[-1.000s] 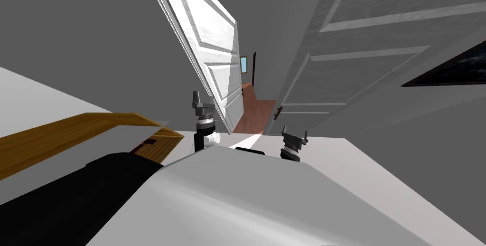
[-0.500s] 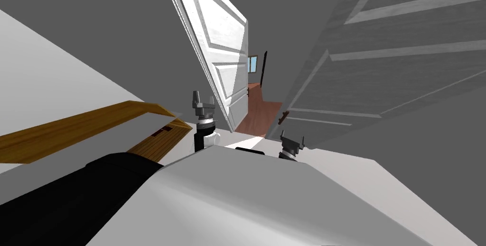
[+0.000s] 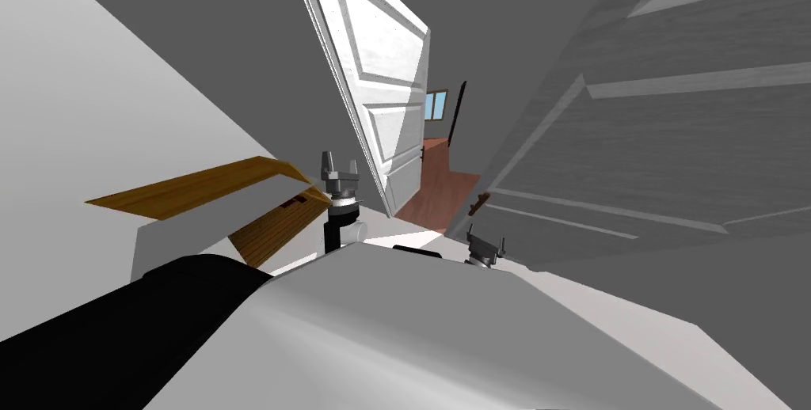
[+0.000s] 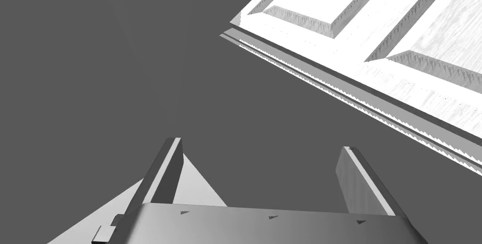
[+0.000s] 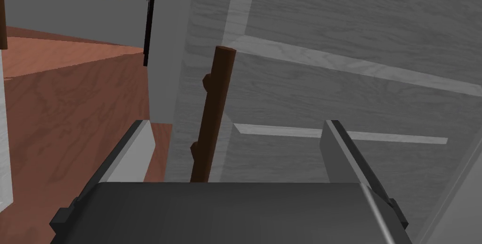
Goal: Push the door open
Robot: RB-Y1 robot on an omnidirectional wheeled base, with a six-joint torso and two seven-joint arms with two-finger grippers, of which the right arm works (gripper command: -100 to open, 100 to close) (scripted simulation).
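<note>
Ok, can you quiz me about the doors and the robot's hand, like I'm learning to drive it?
1. True or false: the right gripper is shut on the brown handle.
2. Pick one: the floor past the doors is A green, B reddish brown, C blue.
3. Short answer: which door is the right gripper facing, the white door or the grey door?

Key: 1 false, it is open. 2 B. 3 the grey door.
</note>
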